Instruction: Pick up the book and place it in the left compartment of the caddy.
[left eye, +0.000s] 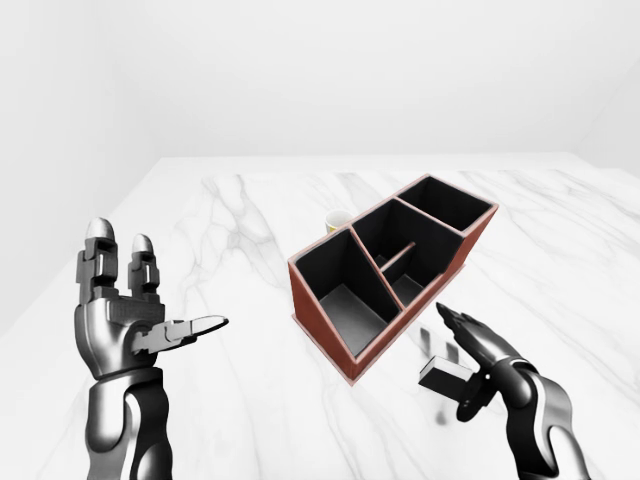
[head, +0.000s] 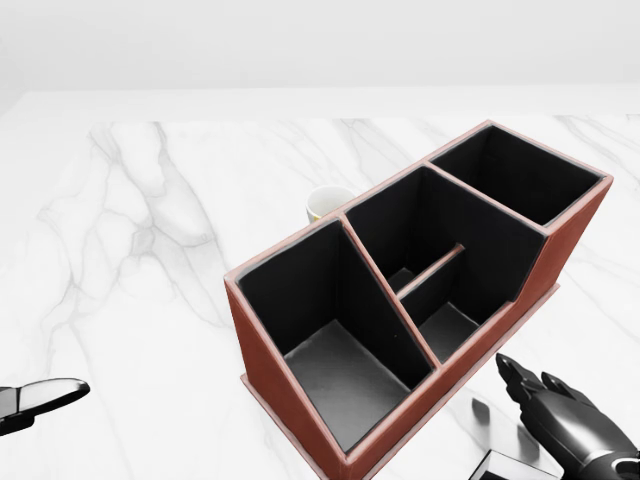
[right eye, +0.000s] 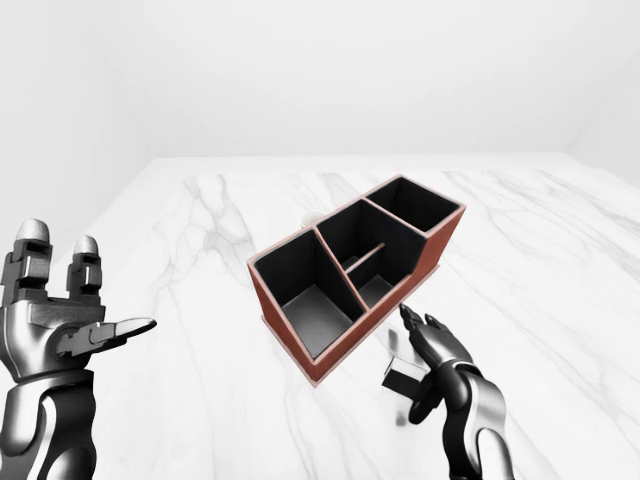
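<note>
The red-brown caddy (left eye: 322, 322) with black compartments stands at an angle on the white marble table (left eye: 230, 230). Its left compartment (head: 330, 375) is the large one nearest me and holds nothing. My right hand (left eye: 457, 365) is low, just right of the caddy's near end, and is open around a small dark book (left eye: 443, 373). The book stands on the table. My left hand (left eye: 160, 282) is raised at the left of the left-eye view, fingers spread and empty, well away from the caddy.
A small cup with a yellowish rim (head: 328, 201) stands on the table just beyond the caddy's far long side. The table's far edge meets a plain white wall.
</note>
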